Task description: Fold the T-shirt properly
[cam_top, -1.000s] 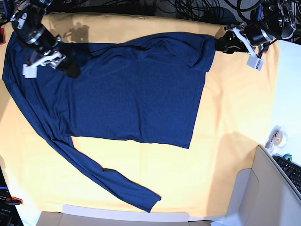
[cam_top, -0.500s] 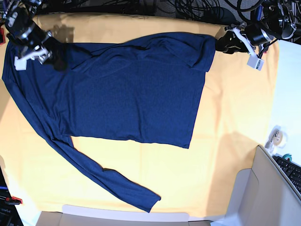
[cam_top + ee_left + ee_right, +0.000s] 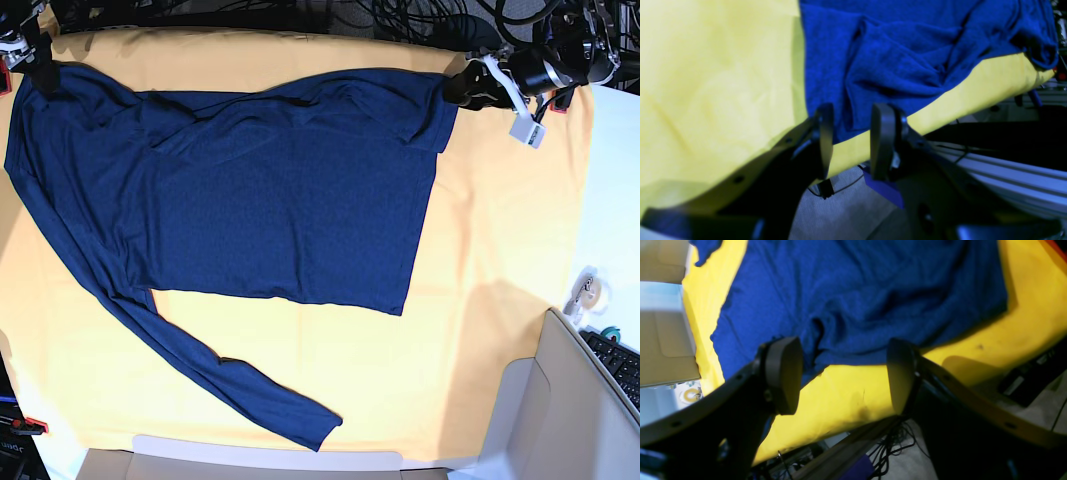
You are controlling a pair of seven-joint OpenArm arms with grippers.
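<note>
T-shirt (image 3: 270,200): flat on yellow cloth (image 3: 500,300), centre-left of frame; one sleeve trails to bottom centre.
Right gripper (image 3: 843,373): jaws wide apart, empty. Since 1 s ago moved off shirt's upper-left shoulder to top-left corner.
Left gripper (image 3: 848,140): jaws apart, empty, at shirt's upper-right corner; shifted slightly inward.
Meaning: prob. one fold pass done, arms resetting; sleeve not yet folded.

Left gripper (image 3: 851,140) jaws apart, nothing between them. Right gripper (image 3: 843,373) jaws wide apart, empty, at the base view's top-left corner (image 3: 25,55).
</note>
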